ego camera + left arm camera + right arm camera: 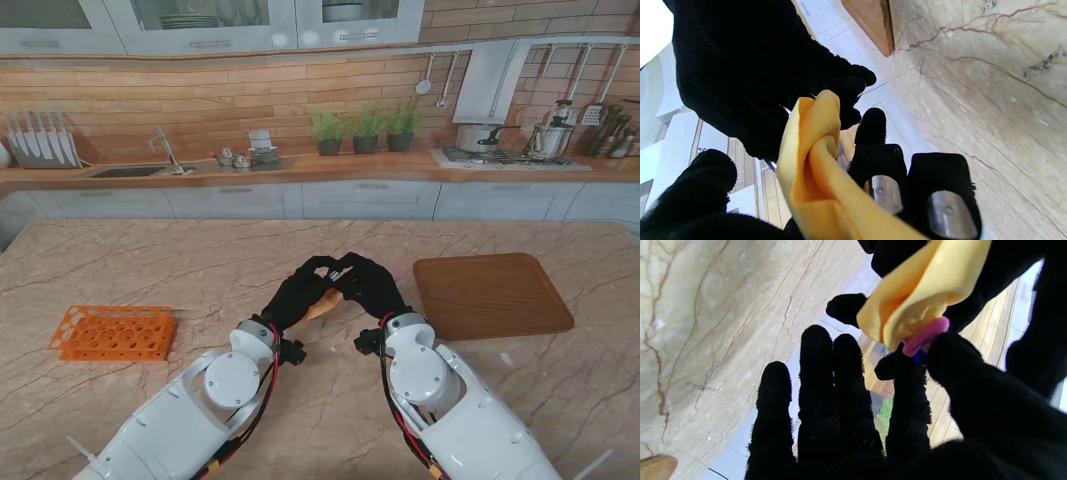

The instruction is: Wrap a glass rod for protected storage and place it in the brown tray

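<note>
Marble counter, both gloves meeting mid-table: left hand point(300, 290) and right hand point(368, 283) pinch the yellow cloth bundle point(324, 304) between them, brown tray point(490, 294) just right.

The thin glass rod is not showing in any view; the folded yellow soft cloth point(813, 156) is covering it. Beside this cloth, a small pink band point(925, 335) is half hiding under the black-gloved right hand point(846, 413), and the stand view is showing all of the flat brown wooden tray point(873, 20).
</note>
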Robot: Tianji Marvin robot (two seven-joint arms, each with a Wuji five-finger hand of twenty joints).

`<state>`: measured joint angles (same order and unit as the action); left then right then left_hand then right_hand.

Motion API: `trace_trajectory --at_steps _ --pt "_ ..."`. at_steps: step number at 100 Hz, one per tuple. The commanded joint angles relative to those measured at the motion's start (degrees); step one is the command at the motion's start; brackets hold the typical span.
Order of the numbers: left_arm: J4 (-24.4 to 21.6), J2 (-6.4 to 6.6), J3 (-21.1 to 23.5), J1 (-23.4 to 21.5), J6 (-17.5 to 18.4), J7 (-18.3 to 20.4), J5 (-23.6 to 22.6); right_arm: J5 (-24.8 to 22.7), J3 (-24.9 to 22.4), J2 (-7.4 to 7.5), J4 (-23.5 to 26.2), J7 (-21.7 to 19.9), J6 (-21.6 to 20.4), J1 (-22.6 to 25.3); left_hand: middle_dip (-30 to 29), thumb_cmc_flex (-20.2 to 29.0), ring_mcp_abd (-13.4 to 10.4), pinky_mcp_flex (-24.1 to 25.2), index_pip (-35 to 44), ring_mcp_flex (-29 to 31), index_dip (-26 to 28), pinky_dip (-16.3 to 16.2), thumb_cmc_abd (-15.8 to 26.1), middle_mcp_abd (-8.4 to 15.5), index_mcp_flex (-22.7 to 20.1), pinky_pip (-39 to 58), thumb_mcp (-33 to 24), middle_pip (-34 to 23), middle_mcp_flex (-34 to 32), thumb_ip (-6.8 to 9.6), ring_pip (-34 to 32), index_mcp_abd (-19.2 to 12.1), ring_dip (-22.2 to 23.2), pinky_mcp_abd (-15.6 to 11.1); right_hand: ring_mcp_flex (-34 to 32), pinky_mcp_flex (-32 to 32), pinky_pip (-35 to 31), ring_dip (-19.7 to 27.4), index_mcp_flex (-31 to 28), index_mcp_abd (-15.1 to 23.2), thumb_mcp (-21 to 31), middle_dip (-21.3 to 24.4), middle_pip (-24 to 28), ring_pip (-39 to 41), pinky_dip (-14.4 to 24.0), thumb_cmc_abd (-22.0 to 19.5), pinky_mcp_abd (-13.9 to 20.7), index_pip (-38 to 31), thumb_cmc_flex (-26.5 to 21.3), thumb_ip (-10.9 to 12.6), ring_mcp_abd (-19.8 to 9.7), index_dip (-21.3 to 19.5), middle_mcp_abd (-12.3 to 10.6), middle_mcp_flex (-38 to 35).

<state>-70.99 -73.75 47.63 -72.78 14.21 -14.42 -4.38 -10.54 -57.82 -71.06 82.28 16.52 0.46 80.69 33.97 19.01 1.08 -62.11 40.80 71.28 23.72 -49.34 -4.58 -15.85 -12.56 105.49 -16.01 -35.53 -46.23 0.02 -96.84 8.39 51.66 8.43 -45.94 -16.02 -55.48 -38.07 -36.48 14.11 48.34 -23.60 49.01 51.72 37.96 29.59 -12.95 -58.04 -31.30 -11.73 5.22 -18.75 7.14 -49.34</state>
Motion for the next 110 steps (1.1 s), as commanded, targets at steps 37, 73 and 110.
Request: trace_trajectory --at_steps 37,73,110 --pt "0.08 -2.2 0.35 -0.78 0.07 -4.58 2.36 3.01 1.21 -0.67 0.83 -1.9 2.01 0.33 4.04 -1.72 -0.09 -1.68 1.53 1.58 0.85 -4.23 3.45 -0.8 0.21 14.48 -5.11 -8.1 -0.72 1.07 -3.4 -1.55 -0.56 -2.6 -2.47 0.13 -1.83 -0.88 -6.6 1.68 1.15 -0.78 0.43 1.84 -0.61 0.5 -0.42 -2.27 -5.02 -2.03 -0.2 0.7 -0.76 -6.57" --pt "-0.63 -2.75 0.63 -1.38 -0.69 -6.1 3.47 8.46 2.75 -1.34 2.14 -3.09 3.93 0.85 5.52 -1.27 0.88 -1.67 2.24 1.54 1.36 -6.34 2.92 -1.86 -0.59 14.48 -7.82 -10.93 -1.89 -0.56 -3.92 -1.27 -0.84 -1.79 -3.98 0.02 -1.66 -0.53 -7.94 1.8 4.43 -0.01 -1.19 1.24 -1.05 3.81 -0.77 -2.33 -4.94 -2.8 -0.73 1.72 -1.51 -9.39" --pt "-0.83 -3.04 0.89 -1.55 -0.62 -7.37 3.38 11.4 3.21 -0.94 2.71 -6.28 4.7 0.91 5.98 -0.84 1.22 -1.64 2.48 1.52 1.58 -6.89 2.73 -2.05 -1.09 14.48 -8.81 -11.8 -2.37 -0.94 -4.04 -1.14 -0.9 -1.31 -2.67 0.85 -0.47 -0.46 -2.17 -3.93 4.77 0.3 -2.25 -0.57 -1.33 9.02 -0.89 5.46 1.76 -1.57 -0.96 -0.11 -1.07 -7.09"
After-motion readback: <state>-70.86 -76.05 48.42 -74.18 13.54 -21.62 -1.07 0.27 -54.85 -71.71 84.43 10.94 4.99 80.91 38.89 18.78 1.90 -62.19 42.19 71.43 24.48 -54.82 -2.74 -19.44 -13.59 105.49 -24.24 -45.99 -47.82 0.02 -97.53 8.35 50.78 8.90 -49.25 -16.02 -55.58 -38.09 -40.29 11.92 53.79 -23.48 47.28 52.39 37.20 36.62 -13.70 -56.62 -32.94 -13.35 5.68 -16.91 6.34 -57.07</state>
